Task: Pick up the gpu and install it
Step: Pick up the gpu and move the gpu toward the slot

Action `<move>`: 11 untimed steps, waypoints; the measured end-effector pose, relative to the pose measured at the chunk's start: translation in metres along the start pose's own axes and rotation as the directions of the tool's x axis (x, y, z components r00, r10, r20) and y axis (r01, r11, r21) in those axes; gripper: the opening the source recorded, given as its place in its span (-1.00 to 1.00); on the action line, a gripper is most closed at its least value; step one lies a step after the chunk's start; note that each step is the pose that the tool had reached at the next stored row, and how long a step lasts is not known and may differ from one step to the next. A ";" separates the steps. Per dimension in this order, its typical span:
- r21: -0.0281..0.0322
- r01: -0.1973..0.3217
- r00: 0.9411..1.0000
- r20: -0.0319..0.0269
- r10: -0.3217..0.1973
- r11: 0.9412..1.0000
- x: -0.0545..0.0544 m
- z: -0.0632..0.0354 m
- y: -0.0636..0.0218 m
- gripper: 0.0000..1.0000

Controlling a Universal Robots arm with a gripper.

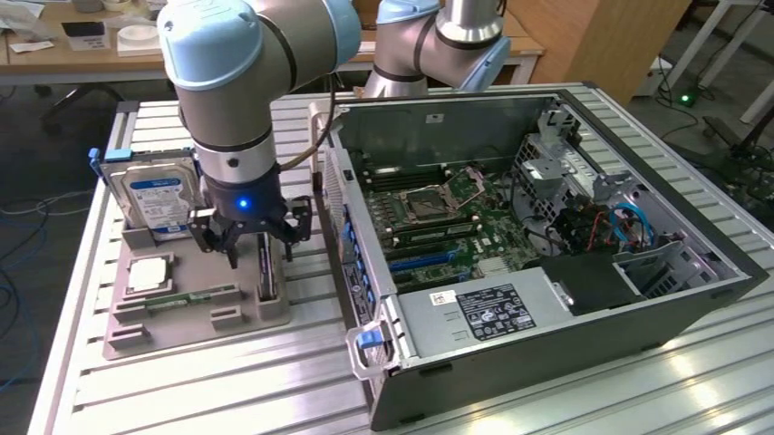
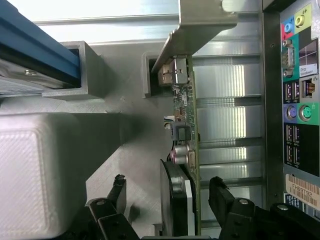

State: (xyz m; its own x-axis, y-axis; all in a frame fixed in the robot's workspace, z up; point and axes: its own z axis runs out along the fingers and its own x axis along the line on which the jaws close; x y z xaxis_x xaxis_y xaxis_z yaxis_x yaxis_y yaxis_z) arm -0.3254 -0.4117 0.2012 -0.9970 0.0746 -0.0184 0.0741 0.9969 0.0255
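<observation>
Left of centre in the exterior view, the arm's black two-fingered hand (image 1: 259, 257) (image 2: 167, 182) hangs low over a grey moulded plastic parts tray (image 1: 194, 328) (image 2: 125, 105) that lies on the slatted aluminium table (image 1: 242, 390). The thin dark rectangular gpu card with a silver metal end bracket (image 1: 267, 281) (image 2: 186, 115) stands on its long edge in a narrow slot of the tray, on the side nearest the computer case. The hand is spread wide, one finger (image 2: 119, 186) on each side of the card, with a gap visible between each fingertip and the card; nothing is gripped. Elsewhere on the tray, a silver hard drive with a blue-white label (image 1: 154, 195) stands upright at the far end. At the exterior view's right, the open grey tower computer case (image 1: 484, 127) lies on its side, its green motherboard (image 1: 448, 213) exposed; its rear port panel (image 2: 299, 100) faces the tray.
</observation>
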 end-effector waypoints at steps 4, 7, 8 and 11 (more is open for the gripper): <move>0.000 0.000 1.000 0.000 0.000 1.000 0.000 0.0000 0.0000 0.50; 0.000 0.000 1.000 0.000 0.000 1.000 0.000 0.0000 0.0000 0.37; 0.000 0.000 1.000 0.000 0.000 1.000 0.000 0.0000 0.0000 0.24; 0.000 0.000 1.000 0.000 0.000 1.000 0.000 0.0000 0.0000 0.24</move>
State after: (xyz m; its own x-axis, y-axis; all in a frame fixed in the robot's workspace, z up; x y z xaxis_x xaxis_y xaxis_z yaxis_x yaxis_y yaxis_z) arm -0.3254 -0.4117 0.2011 -0.9970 0.0746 -0.0185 0.0741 0.9969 0.0256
